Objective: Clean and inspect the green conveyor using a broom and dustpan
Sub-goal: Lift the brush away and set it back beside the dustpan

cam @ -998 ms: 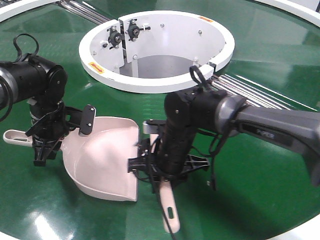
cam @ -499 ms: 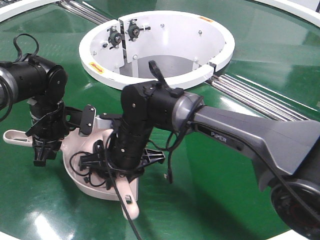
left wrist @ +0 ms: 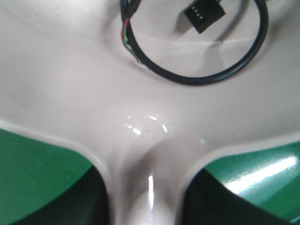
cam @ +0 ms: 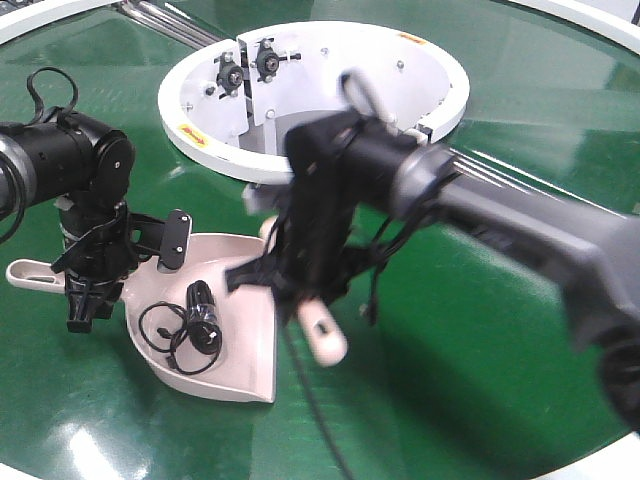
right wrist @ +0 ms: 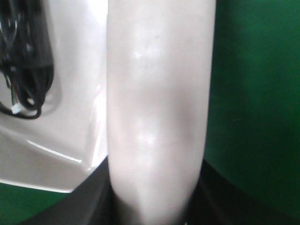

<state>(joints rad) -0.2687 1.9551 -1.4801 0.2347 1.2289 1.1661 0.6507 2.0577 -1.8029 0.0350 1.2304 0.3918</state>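
Change: a second ago the broom (cam: 322,338) sat low, just off the lip of the dustpan (cam: 240,345). Then the right arm swung it over the pan. Now it's lifted and pulled back toward the middle, all motion blur.
Result: a black cable (cam: 195,325) with a small plug lies coiled inside the pan, which looked bare before. I'd say the sweep did its job.
Left gripper (cam: 88,290): hasn't budged, fingers pinched on the dustpan's handle.
Right gripper (cam: 300,280): clamped round the broom's handle, whose rounded end pokes down beside the pan's lip.
Dustpan spot: on the green conveyor (cam: 470,400), toward its near-left edge, lip facing the right edge.
Dustpan look: glossy pale pink-beige scoop, raised sides, wide flat lip.
Left to do: probably just carrying the catch off. The belt that shows looks clean.
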